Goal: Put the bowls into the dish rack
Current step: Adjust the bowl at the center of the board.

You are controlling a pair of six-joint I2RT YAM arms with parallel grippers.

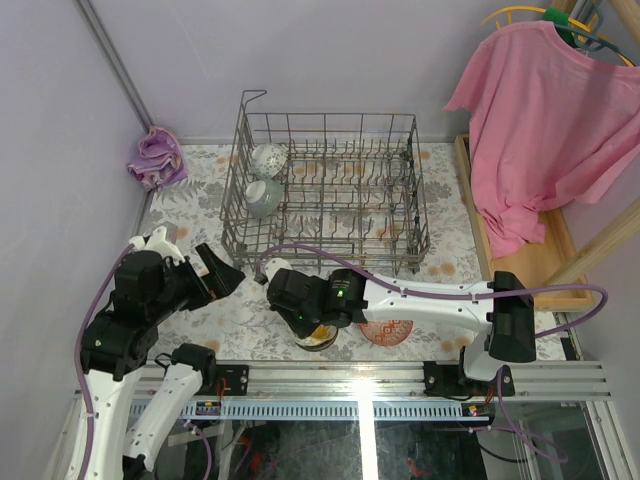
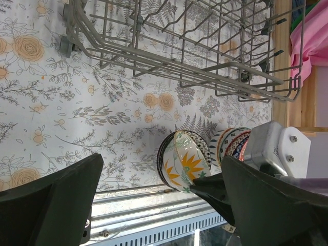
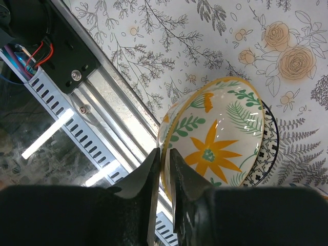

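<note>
A white bowl with yellow flowers and green leaves (image 3: 220, 138) is tipped up at the table's near edge. My right gripper (image 3: 164, 151) is shut on its rim, one finger inside and one outside. It leans over a black-and-white patterned bowl (image 3: 270, 148). In the left wrist view this flower bowl (image 2: 187, 161) shows with more patterned bowls (image 2: 233, 142) beside it. A red patterned bowl (image 1: 387, 331) lies right of the right gripper (image 1: 318, 325). The grey wire dish rack (image 1: 325, 115) holds two pale bowls (image 1: 265, 178) at its left end. My left gripper (image 1: 215, 272) hangs open and empty, left of the stack.
A purple cloth (image 1: 155, 158) lies bunched at the back left. A pink shirt (image 1: 545, 120) hangs over a wooden frame (image 1: 565, 255) on the right. The metal mounting rail (image 1: 400, 375) runs along the near edge, close under the held bowl.
</note>
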